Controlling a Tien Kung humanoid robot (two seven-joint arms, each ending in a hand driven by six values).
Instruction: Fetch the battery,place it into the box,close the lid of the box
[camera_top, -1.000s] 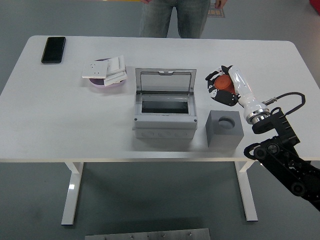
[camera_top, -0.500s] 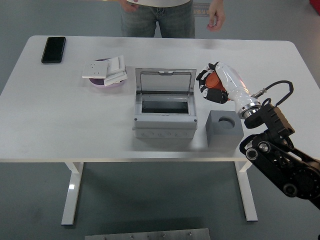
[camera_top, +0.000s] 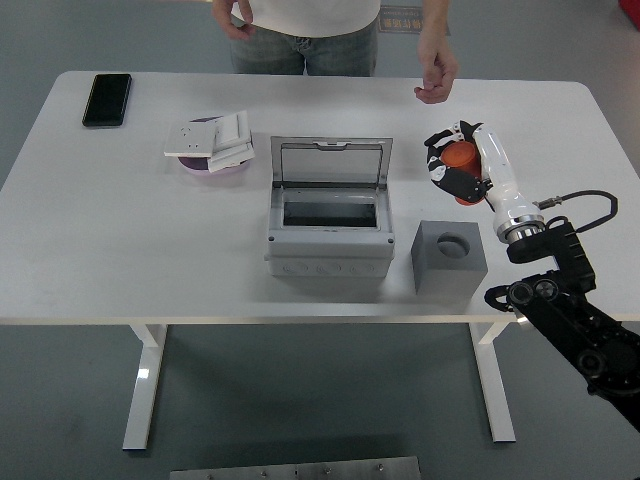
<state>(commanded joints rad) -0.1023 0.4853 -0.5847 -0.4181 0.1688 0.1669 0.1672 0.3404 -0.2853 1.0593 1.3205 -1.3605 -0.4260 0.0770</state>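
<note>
White table (camera_top: 120, 250) on grey floor (camera_top: 60, 420) bears an open box (camera_top: 328, 225).

No legible text, label or number

Lighting: bright, even, from overhead. Soft shadow on the surface (camera_top: 120, 240) just in front of the box (camera_top: 328, 215). Focus sharp throughout; no glare.

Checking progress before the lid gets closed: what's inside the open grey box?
The grey plastic box shows only a dark, apparently empty opening; its corners are hidden. The orange cylindrical battery sits in the right hand.
</note>
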